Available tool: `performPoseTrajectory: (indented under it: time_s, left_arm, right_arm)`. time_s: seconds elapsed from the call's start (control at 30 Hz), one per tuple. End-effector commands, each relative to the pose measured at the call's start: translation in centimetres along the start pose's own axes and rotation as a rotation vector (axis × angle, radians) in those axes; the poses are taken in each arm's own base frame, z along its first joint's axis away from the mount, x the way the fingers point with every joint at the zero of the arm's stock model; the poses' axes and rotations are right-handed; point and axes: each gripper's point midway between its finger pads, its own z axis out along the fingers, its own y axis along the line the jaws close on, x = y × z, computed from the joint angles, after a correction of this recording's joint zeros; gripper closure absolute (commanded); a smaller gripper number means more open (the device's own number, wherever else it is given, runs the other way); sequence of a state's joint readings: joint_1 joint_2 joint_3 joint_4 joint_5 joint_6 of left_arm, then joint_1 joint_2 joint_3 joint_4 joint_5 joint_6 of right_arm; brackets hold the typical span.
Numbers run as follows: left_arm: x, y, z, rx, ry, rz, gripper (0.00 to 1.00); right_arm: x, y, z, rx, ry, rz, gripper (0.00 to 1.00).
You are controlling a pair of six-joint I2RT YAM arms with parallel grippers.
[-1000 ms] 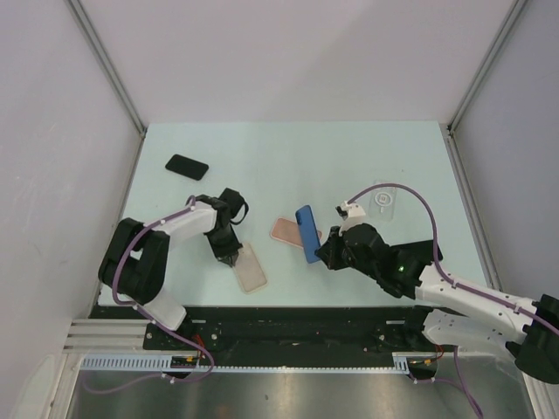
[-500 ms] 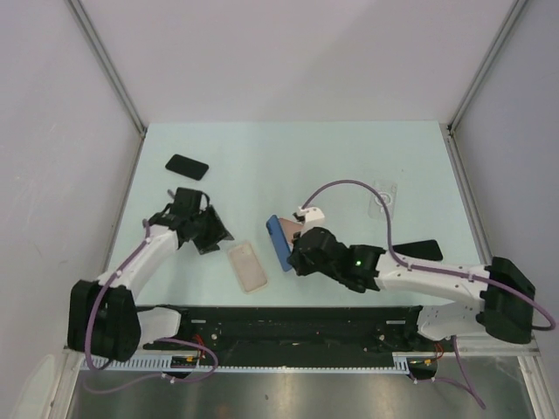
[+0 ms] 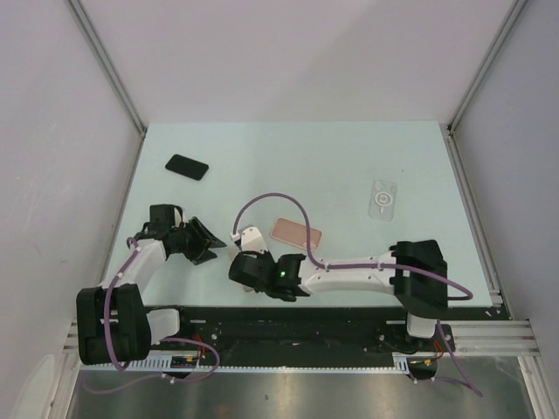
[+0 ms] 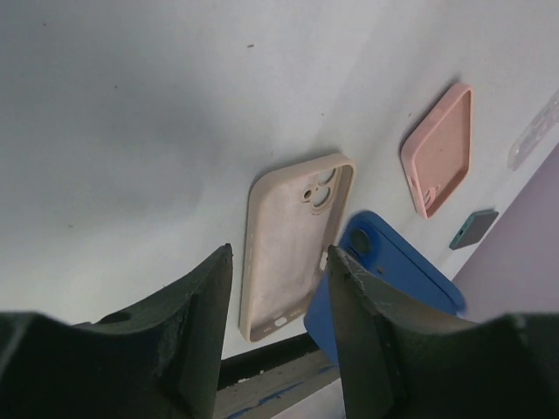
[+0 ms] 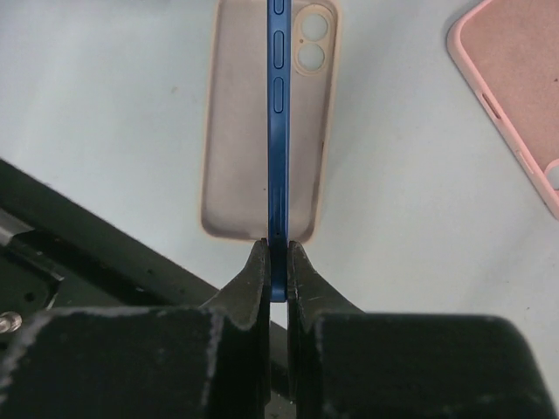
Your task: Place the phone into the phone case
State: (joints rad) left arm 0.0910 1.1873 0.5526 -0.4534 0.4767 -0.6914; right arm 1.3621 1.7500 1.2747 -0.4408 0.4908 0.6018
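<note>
My right gripper (image 5: 277, 249) is shut on the bottom end of a blue phone (image 5: 278, 131) and holds it on edge, straight above a beige phone case (image 5: 234, 131). The case lies open side up near the table's front edge. In the top view that gripper (image 3: 240, 269) covers both the case and the phone. My left gripper (image 3: 208, 247) stands open just left of them, touching nothing. The left wrist view shows the beige case (image 4: 293, 249) between and beyond its fingers, with the blue phone (image 4: 393, 279) hanging beside the case.
A pink case (image 3: 295, 232) lies behind the right gripper. A clear case (image 3: 382, 197) sits at the right and a black phone (image 3: 187, 167) at the far left. The black front rail (image 5: 79, 236) runs close below the beige case.
My right arm has swung left with the blue phone, from the table's middle to above the beige case. My left gripper has opened, let go of the case and drawn back left.
</note>
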Motion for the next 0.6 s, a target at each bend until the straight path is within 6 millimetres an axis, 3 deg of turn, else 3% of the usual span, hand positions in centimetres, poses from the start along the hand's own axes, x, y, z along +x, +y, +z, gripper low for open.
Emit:
performPoseTrajectory:
  time_s: [0.0,0.03,0.33,0.57]
  left_arm:
    - [-0.7,-1.3,-0.6,0.069,-0.006,0.051,0.47]
    - [-1.1,-1.5,-0.8,0.064,-0.015,0.057,0.46]
    - [-1.3,-2.9,-2.4,0.109,-0.05,0.106,0.43]
    - [0.3,-4.6,-3.5,0.242,-0.024,0.151,0.37]
  right_arm:
    - [-1.4,-0.2,0.6,0.126,-0.038,-0.022,1.0]
    - [-0.5,-0.5,1.2,0.158,-0.014,-0.045,1.0]
    - [0.8,-1.0,2.3,0.282,0.006,-0.131,1.0]
    - [0.9,0.1,2.9,0.254,0.005,-0.138,0.87]
